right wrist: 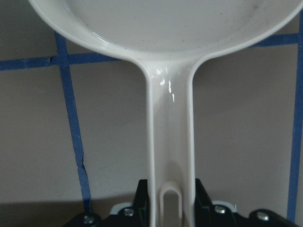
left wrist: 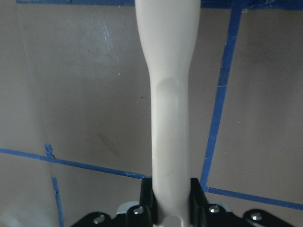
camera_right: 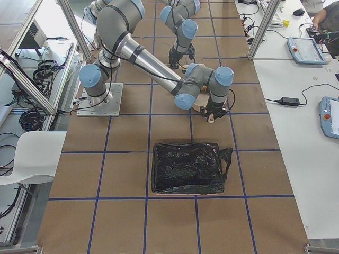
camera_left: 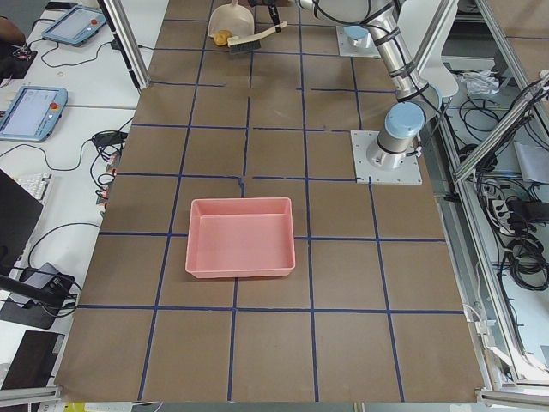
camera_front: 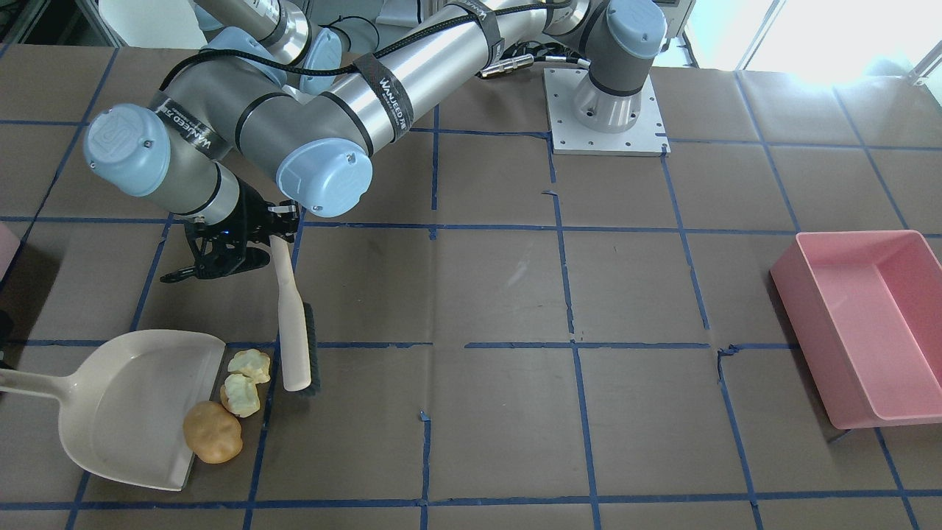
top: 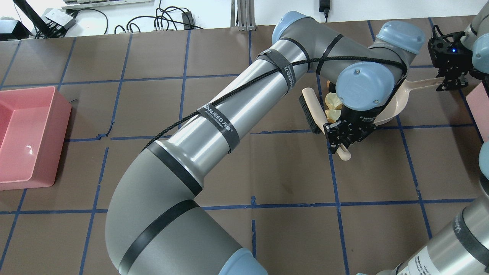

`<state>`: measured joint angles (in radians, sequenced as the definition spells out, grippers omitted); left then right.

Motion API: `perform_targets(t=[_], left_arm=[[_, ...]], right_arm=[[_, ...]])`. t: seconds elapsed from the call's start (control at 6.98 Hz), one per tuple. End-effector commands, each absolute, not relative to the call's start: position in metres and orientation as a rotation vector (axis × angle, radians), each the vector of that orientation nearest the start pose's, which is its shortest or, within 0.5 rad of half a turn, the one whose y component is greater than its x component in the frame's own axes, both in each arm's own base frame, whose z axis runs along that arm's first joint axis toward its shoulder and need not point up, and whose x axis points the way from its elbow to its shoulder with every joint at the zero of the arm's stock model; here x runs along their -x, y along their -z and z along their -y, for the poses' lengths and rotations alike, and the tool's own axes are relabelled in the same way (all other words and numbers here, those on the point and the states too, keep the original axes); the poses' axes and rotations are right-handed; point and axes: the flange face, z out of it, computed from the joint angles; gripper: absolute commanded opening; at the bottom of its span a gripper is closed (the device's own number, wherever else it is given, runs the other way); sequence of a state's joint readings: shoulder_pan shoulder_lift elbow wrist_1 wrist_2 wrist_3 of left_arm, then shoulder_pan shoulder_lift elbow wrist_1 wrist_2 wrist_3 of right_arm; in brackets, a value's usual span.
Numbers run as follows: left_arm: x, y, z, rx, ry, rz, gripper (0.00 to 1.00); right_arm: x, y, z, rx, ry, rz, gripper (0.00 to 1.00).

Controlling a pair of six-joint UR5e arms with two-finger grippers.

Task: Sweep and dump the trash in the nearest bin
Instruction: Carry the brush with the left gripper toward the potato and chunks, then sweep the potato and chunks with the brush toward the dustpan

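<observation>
The orange-brown lump (camera_front: 213,431) is closest to the front camera. It sits on the open edge of the cream dustpan (camera_front: 129,405), partly on it and partly on the brown table (camera_front: 515,294). Just behind it lie the two pale chunks (camera_front: 241,395) (camera_front: 249,365), on the table right beside that same edge. All three bits lie between the dustpan and the brush (camera_front: 294,331).

The brush is just beside the chunks. Its dark bristles show along the side away from them, and its cream handle points back toward the robot. The left gripper (camera_front: 274,234) has its two fingers squeezed tight on the end of that handle. The dustpan's own handle runs off to the side, and the right gripper (right wrist: 170,203) pinches it with one finger on each side.

The bin (camera_front: 6,254) shows only as a pale pink corner at the picture's edge, near the dustpan's handle. A big pink tub (camera_front: 868,316) sits well apart, at the other end of the table. Farthest back, the left arm (camera_front: 412,73) comes in from its white plate (camera_front: 567,136).
</observation>
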<state>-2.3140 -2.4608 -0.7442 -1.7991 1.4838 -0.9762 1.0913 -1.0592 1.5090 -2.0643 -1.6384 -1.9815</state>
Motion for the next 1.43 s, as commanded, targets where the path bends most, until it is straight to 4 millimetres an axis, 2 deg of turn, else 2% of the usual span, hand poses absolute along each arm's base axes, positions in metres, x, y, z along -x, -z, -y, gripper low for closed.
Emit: perform_targets(t=[0.0,0.43,0.86,1.15,1.29], left_arm=[[0.656,-0.258,0.498,0.588,-0.269,-3.005,0.00],[0.662,-0.255,0.491,0.658,-0.394,-3.025,0.00],[0.663,-0.250,0.490,0.657,-0.416,-3.024,0.00],[0.671,-0.228,0.485,0.640,-0.425,-3.018,0.00],[0.677,-0.212,0.490,0.636,-0.395,-3.049,0.00]], right_arm=[[0.194,-0.266,0.648,2.186,-0.084,-2.343,0.01],[0.194,-0.265,0.648,2.185,-0.085,-2.341,0.01],[0.194,-0.263,0.649,2.176,-0.087,-2.342,0.01],[0.194,-0.264,0.648,2.176,-0.086,-2.345,0.01],[0.194,-0.264,0.649,2.177,-0.086,-2.346,0.01]])
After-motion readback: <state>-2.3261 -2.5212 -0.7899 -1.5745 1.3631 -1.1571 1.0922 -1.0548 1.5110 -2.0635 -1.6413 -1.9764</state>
